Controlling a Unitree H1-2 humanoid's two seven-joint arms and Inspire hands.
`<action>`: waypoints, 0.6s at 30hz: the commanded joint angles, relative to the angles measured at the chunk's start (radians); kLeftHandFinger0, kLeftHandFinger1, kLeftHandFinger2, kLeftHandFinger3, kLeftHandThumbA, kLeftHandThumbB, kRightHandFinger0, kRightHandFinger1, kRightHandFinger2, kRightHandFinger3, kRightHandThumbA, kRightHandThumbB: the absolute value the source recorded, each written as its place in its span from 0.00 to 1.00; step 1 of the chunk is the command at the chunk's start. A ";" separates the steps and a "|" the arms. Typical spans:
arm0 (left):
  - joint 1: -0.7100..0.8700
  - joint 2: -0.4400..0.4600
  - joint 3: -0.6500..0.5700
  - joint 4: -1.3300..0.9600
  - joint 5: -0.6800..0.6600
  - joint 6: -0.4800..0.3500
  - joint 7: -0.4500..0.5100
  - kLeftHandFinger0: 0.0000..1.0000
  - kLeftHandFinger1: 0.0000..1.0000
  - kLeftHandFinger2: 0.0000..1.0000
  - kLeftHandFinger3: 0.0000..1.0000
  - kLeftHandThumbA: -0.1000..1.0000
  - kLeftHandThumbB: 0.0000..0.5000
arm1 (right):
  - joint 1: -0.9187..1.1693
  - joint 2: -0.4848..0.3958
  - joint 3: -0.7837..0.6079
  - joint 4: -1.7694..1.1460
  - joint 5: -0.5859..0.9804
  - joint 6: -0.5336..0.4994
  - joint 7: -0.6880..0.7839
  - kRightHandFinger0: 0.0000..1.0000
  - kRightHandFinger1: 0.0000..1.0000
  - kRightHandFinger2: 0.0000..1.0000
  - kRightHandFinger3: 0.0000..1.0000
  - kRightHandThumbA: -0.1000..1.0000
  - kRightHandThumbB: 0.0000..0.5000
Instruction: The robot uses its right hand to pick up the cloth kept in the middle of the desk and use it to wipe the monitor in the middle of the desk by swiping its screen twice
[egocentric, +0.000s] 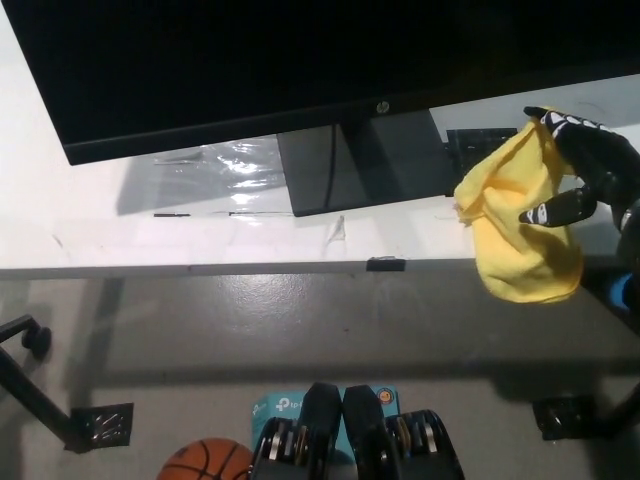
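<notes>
My black right hand (585, 170) is at the right edge of the head view, shut on a yellow cloth (520, 225) that hangs down from it over the white desk's (80, 215) front edge. The large black monitor (250, 60) fills the top of the view, its stand base (360, 165) resting on the desk just left of the cloth. The cloth is below the monitor's bottom edge and does not touch the screen. My left hand is out of sight.
A clear plastic sheet (215, 165) lies on the desk left of the stand. A small black clip (385, 264) sits at the desk edge. On the floor below are an orange basketball (205, 462), a chair base with castor (40, 400) and a teal box (275, 408).
</notes>
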 joint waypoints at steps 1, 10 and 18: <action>0.016 0.028 0.019 -0.011 0.000 -0.011 0.005 0.65 0.70 0.82 0.98 0.00 0.00 | -0.038 -0.090 -0.070 -0.101 0.057 0.020 0.263 1.00 1.00 1.00 1.00 1.00 0.80; 0.024 0.035 0.029 -0.020 -0.005 0.002 0.003 0.69 0.72 0.85 0.99 0.00 0.00 | -0.115 -0.268 -0.121 -0.135 0.208 0.020 0.579 1.00 1.00 1.00 1.00 1.00 0.64; 0.029 0.039 0.031 -0.021 -0.010 -0.003 -0.001 0.65 0.70 0.83 0.98 0.00 0.00 | -0.092 -0.265 -0.311 -0.094 0.177 0.020 0.677 1.00 1.00 1.00 1.00 0.85 0.43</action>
